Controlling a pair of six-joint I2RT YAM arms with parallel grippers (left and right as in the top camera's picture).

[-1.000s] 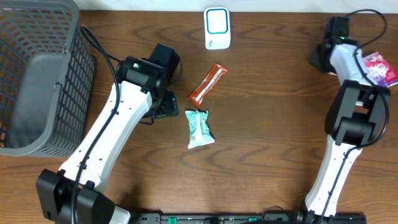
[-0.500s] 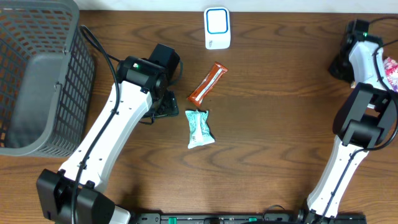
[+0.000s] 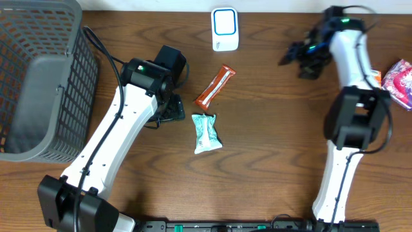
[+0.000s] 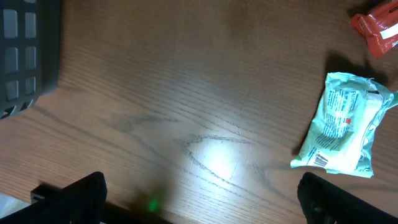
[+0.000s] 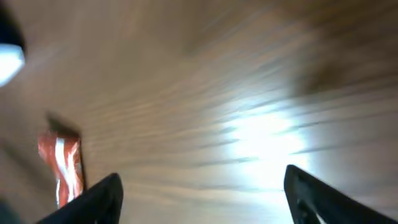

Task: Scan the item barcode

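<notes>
Lying robot-side of the white scanner (image 3: 224,29): orange snack bar (image 3: 215,86), teal packet (image 3: 207,133) just beyond. Left gripper (image 4: 202,196) is hovering agape, empty, left of the scanner; right gripper (image 5: 204,194) agape, empty, to its right.

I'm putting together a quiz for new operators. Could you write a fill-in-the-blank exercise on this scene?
1. The grey basket stands on the robot's ____ side.
2. The right gripper has its jaws ____.
3. The packet at the far right is coloured ____.

Missing words: left; open; pink.
</notes>
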